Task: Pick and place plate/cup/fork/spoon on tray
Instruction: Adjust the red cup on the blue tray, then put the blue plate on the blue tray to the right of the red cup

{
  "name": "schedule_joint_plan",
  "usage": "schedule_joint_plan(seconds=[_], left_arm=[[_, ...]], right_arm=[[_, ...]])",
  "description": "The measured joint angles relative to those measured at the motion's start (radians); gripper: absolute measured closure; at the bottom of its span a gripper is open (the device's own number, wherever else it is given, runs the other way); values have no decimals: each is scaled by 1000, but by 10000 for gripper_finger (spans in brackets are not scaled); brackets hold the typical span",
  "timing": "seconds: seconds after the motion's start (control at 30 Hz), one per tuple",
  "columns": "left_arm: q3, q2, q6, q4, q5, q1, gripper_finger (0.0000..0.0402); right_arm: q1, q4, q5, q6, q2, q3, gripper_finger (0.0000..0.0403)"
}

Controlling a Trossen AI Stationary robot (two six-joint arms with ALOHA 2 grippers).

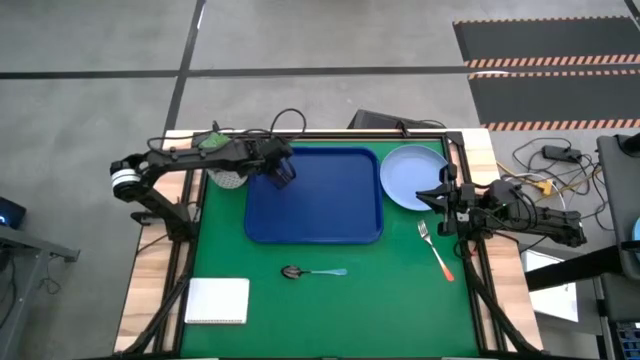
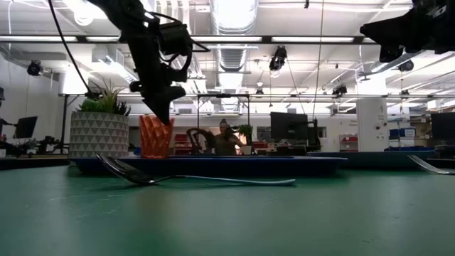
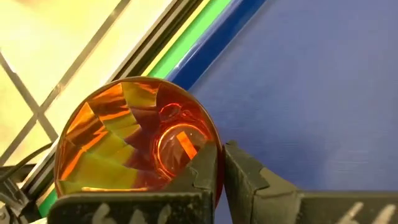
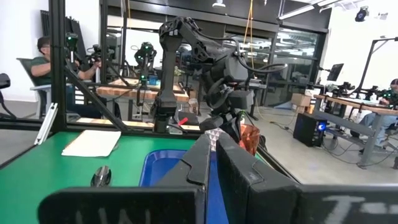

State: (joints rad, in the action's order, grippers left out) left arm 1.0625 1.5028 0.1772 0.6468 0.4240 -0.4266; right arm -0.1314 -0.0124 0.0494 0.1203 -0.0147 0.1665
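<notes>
The red cup (image 2: 155, 139) stands upright over the far-left corner of the dark-blue tray (image 1: 320, 215); I cannot tell whether its base touches the tray. My left gripper (image 1: 283, 172) is shut on the cup from above. The light-blue plate (image 1: 413, 177) lies flat on the green mat right of the tray. The fork (image 1: 436, 250) lies on the mat near the right edge. The spoon (image 1: 312, 272) lies in front of the tray. My right gripper (image 1: 443, 195) is shut and empty, raised beside the plate's right edge. My left gripper holds the cup's wall at the rim (image 3: 216, 163), one finger (image 3: 202, 171) inside the cup and one finger (image 3: 252, 180) outside. The fingers come from above, slanting down. The cup stays upright below them, over the tray's floor (image 3: 323, 93).
A white pot with a green plant (image 2: 99, 131) stands just left of the tray, under my left arm. A white notepad (image 1: 218, 300) lies at the near left. Bare green mat lies between the spoon and the near edge.
</notes>
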Motion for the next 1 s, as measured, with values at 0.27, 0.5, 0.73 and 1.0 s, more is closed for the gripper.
schedule_joint_plan(seconds=[0.27,0.5,0.73,1.0], left_arm=[[-6,0,27,-2,-40,-6,400],[-7,0,29,-3,-45,-7,383],[-7,0,29,-3,-46,-10,357],[4,-9,26,-1,-40,-12,332]], right_arm=[[0,0,0,-4,0,0,385],[0,0,0,-4,0,0,385],[0,0,0,-5,0,0,385],[0,-7,0,-5,0,0,385]])
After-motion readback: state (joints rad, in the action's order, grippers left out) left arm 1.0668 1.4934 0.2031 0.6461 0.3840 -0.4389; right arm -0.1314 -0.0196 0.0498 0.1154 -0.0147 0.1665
